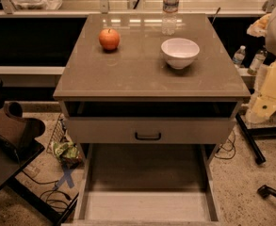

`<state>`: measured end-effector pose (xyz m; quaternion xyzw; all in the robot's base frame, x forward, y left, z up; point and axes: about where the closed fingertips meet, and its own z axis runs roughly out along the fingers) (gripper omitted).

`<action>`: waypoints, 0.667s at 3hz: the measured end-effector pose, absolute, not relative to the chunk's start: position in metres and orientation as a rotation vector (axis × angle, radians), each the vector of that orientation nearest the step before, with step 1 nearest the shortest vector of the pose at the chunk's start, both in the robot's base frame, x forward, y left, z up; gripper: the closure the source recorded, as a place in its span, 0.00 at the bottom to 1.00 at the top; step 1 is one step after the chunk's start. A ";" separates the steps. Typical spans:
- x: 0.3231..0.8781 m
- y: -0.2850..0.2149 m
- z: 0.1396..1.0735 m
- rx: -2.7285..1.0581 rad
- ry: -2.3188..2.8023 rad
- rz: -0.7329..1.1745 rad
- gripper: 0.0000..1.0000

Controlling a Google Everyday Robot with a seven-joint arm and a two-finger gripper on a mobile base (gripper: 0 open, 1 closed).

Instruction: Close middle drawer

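Observation:
The middle drawer (147, 206) stands pulled far out at the bottom of the view. It is wide and shallow, with a pale plank floor and thin side walls. Its front panel lies at the lower edge of the frame. Above it is a drawer with a flat grey front and a black curved handle (148, 136). My pale arm comes in at the right edge. My gripper (261, 111) hangs at the arm's lower end, beside the cabinet's right top corner. It is apart from both drawers and holds nothing that I can see.
On the cabinet top (128, 74) are an apple (109, 39), a white bowl (180, 52) and a water bottle (170, 8). A dark table and a brown object (12, 126) stand at the left. Cables and a green wrapper (66, 150) lie on the floor. Black stand legs (250, 142) are at the right.

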<state>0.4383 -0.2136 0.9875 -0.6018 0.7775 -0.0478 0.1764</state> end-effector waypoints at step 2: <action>0.431 -0.218 0.979 -1.691 2.174 -0.134 0.00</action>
